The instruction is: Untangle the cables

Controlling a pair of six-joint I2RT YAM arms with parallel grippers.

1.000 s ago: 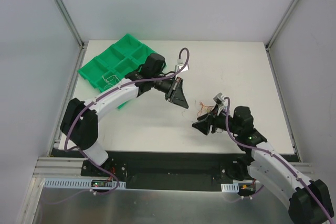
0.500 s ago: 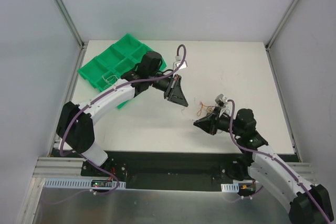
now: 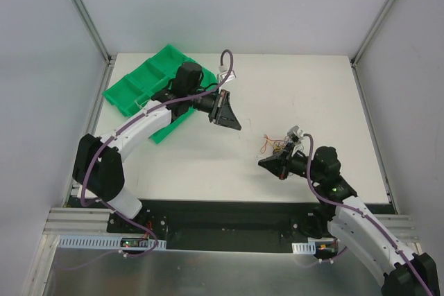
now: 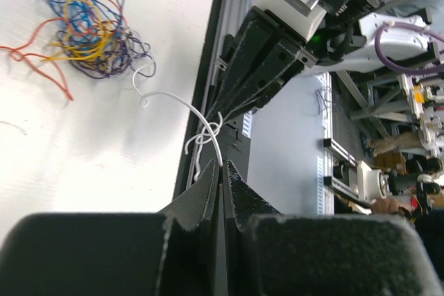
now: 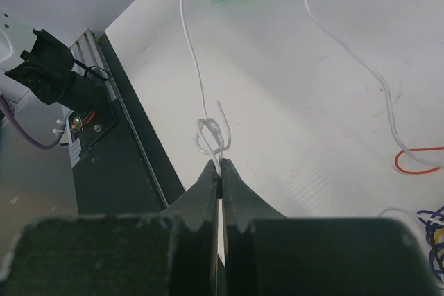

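A tangle of coloured cables [image 3: 279, 147] lies on the white table just behind my right arm; the left wrist view shows the bundle [image 4: 90, 29] as blue, yellow and orange strands. A thin white cable [image 4: 173, 95] runs out of it. My left gripper [image 3: 238, 127] is shut on one stretch of the white cable [image 4: 220, 161]. My right gripper [image 3: 261, 163] is shut on the same cable just below a small looped knot [image 5: 211, 136], and the strand [image 5: 194, 60] runs on from there toward the left arm.
A green compartment tray [image 3: 142, 88] sits at the table's back left, under the left arm. An orange strand [image 5: 416, 161] and another white run [image 5: 347, 46] lie on the table to the right. The black front rail [image 5: 125, 164] borders the table's near edge.
My right gripper has shut on the white cable at the knot. The left arm has drawn back and to the left with its end of the cable.
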